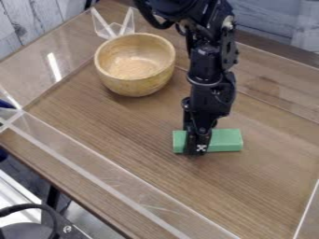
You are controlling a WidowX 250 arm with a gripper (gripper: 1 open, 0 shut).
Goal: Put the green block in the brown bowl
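Note:
The green block (222, 142) lies flat on the wooden table, right of centre. My gripper (197, 143) points straight down onto the block's left end, shut on it, with the black fingers (196, 136) covering that end. The block still rests on the table. The brown bowl (134, 63) stands upright and empty at the back left, well apart from the gripper and block.
A clear acrylic wall (75, 154) runs along the table's (112, 131) front and left edges. A pale folded object (110, 22) sits behind the bowl. The black arm (206, 47) rises from the gripper toward the top of the view.

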